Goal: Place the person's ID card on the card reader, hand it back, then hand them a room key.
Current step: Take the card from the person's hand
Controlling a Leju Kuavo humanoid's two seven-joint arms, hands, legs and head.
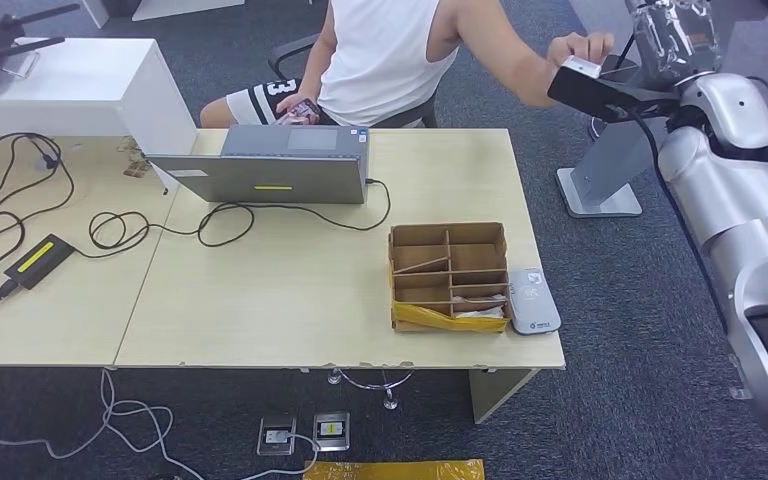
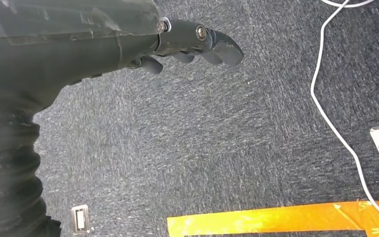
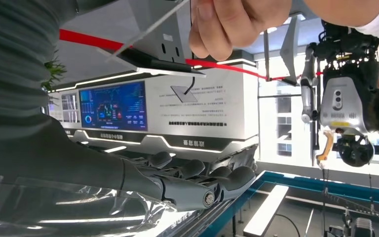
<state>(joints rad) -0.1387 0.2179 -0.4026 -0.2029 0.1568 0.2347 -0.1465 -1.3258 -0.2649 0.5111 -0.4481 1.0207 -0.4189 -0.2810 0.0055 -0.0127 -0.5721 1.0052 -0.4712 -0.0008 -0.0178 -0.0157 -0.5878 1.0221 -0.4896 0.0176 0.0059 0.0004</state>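
My right hand [image 1: 672, 38] is raised at the far right, beyond the table's corner. Its dark fingers [image 3: 202, 185] are stretched out with nothing in them. A seated person in a white top reaches toward it, and their hand [image 3: 232, 24] pinches a thin card [image 3: 148, 27] seen edge-on, apart from my fingers. The person's hand [image 1: 580, 47] is close beside my right hand. The grey card reader [image 1: 533, 300] lies on the table next to a cardboard divider box [image 1: 450, 235] holding a few cards [image 1: 478, 307]. My left hand [image 2: 197, 42] hangs over the carpet, fingers loose, holding nothing.
A grey laptop [image 1: 270, 165] stands at the table's [image 1: 260, 300] far edge with a black cable looping across the top. A power brick [image 1: 38, 260] lies at the left. A grey stand base [image 1: 600, 195] sits on the carpet to the right.
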